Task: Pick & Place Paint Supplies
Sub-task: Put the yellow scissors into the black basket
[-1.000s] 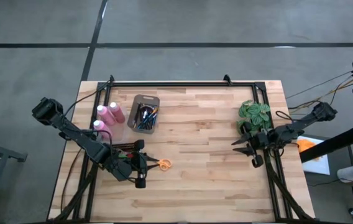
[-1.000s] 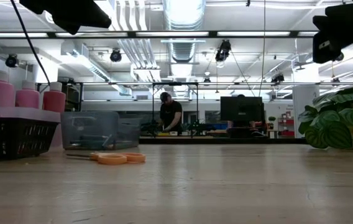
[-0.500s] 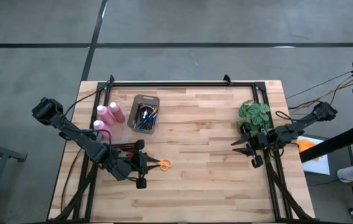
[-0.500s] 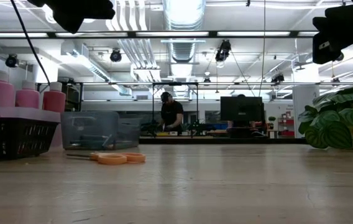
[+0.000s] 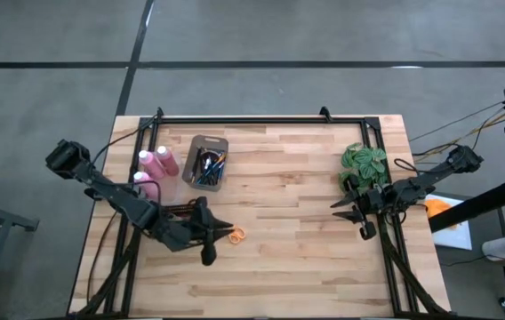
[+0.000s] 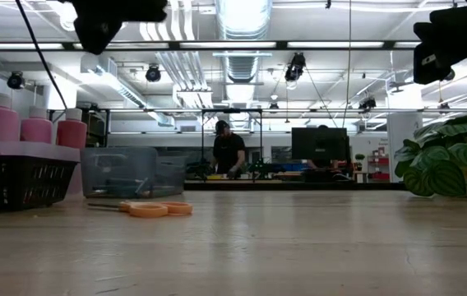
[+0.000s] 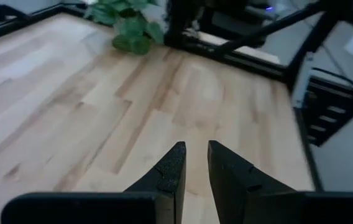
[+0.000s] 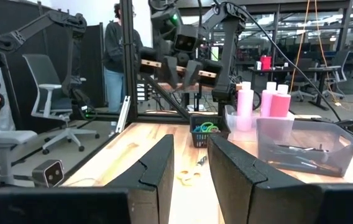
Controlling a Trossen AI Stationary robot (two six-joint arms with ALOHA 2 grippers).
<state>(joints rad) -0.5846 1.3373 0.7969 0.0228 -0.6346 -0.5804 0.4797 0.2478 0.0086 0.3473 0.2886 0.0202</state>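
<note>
Pale wood-plank table [image 5: 288, 196]; workshop room seen behind. Left gripper [image 7: 192, 163] slightly parted, nothing held, above orange-handled scissors [image 5: 232, 235].

Three bottles [image 5: 152, 167] at table's [image 5: 288, 258] left, grouped close. Bin [image 5: 205, 162] just right of them, brushes [image 5: 206, 168] inside. Basket [image 5: 174, 213] nearer front edge, below bottles. Scissors [image 5: 233, 235] flat on table, right of basket. My left gripper [image 5: 220, 236] above table just beside scissors. Plant [image 5: 364, 164] at right side; my right gripper [image 5: 346, 210] just in front of it.
</note>
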